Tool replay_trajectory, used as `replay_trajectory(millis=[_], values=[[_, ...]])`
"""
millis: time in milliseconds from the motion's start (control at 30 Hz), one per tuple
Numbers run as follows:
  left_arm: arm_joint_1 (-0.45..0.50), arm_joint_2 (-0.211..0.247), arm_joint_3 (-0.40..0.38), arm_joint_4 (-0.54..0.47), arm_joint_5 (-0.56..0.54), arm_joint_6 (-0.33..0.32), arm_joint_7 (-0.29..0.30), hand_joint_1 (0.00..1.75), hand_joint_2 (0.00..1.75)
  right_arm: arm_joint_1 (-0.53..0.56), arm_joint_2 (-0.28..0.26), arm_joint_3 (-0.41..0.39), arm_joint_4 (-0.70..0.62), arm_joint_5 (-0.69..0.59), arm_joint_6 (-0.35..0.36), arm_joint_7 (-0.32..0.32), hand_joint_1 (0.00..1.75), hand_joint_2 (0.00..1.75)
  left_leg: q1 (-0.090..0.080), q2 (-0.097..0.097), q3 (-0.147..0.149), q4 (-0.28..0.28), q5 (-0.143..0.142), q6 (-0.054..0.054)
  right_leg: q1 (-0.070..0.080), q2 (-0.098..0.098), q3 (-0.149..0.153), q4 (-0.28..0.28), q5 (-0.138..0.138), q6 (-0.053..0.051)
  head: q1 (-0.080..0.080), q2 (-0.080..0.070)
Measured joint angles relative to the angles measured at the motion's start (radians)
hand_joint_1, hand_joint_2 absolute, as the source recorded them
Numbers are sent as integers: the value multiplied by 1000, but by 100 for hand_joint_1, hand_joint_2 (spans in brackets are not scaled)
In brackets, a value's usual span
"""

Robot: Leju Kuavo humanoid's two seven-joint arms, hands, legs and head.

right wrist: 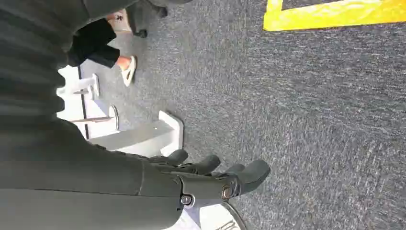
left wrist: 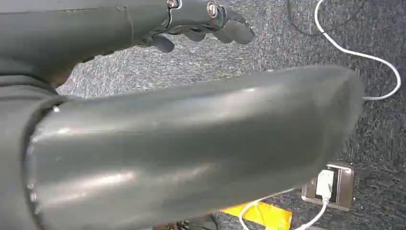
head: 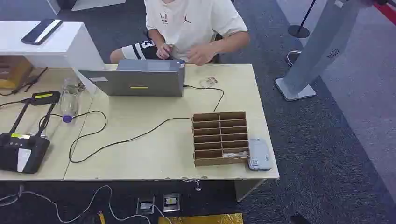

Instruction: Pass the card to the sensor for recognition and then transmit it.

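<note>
Both arms hang over grey carpet. Left hand (left wrist: 201, 24) holds nothing, fingers loosely curled w/ gaps between them; a white cable (left wrist: 356, 52) runs on the floor nearby. Right hand (right wrist: 210, 179) also holds nothing, fingers extended and slightly apart.

On the table (head: 163, 154), a brown cardboard organizer (head: 219, 137) w/ rows of slots sits near the right front edge. Pale cards (head: 235, 153), probably the task's, lie in its front right slot; too small to tell more. Touching the organizer's right side is the white-grey sensor (head: 259, 153), lying flat. Behind, a grey laptop (head: 135, 79) w/ a person (head: 191, 28) seated at it. Black device (head: 21, 149) at left table edge.
</note>
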Motion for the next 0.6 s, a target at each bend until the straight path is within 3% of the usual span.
replay_trajectory(millis=[600], values=[[0, 0, -10, 0, 6, 0, 0, 0, 0, 0, 0, 0, 0, 0, 3, 0, 0, 175, 0, 0, 0, 0, 0, 0, 0, 0, 0, 0, 0, 0, 0, 0]])
